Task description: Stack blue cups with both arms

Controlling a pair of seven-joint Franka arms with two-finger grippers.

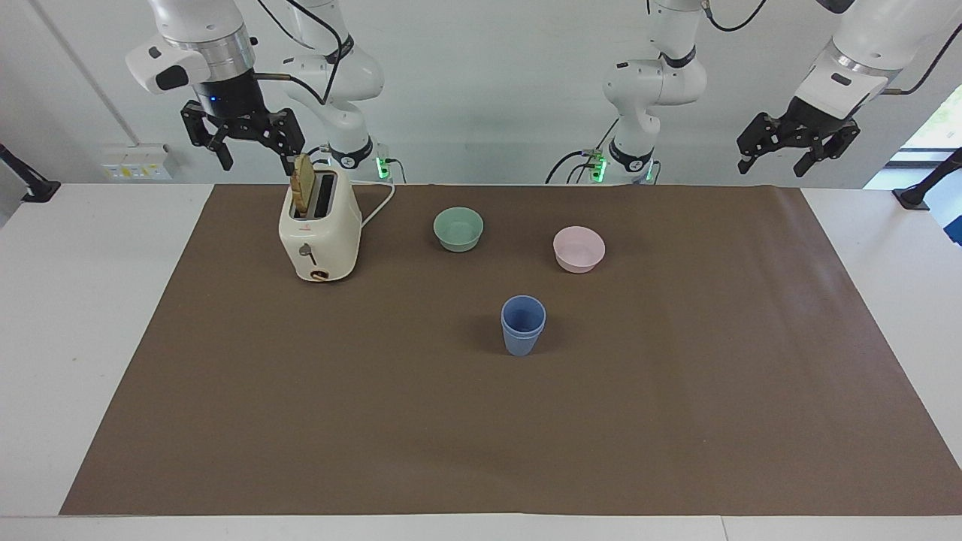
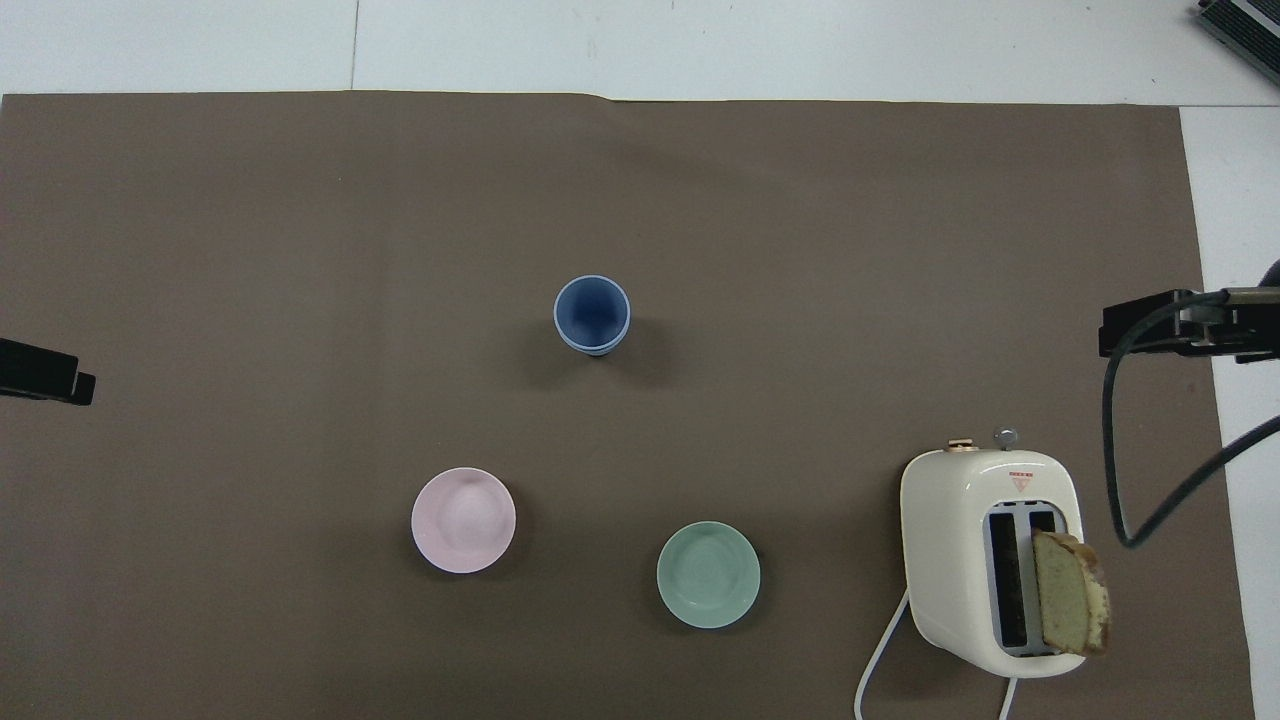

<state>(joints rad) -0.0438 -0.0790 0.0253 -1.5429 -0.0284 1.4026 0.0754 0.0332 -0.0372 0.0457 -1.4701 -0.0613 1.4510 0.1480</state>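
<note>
blue cups (image 1: 523,324) already nested mid-desk; light, rigid, probably slick plastic, so grip at the rim. left gripper (image 1: 798,150) and right gripper (image 1: 248,141) hang high, fingers spread, empty.

Matte plastic blue cups (image 1: 523,324) (nested); glossy cream toaster (image 1: 319,233); matt brown mat (image 1: 676,421).

White table (image 1: 75,315) carries a brown mat (image 1: 481,436). Pale plain wall (image 1: 481,90) at the robots' end, with a socket panel (image 1: 135,161). Daylight from a window (image 1: 932,124) at the left arm's end.
</note>
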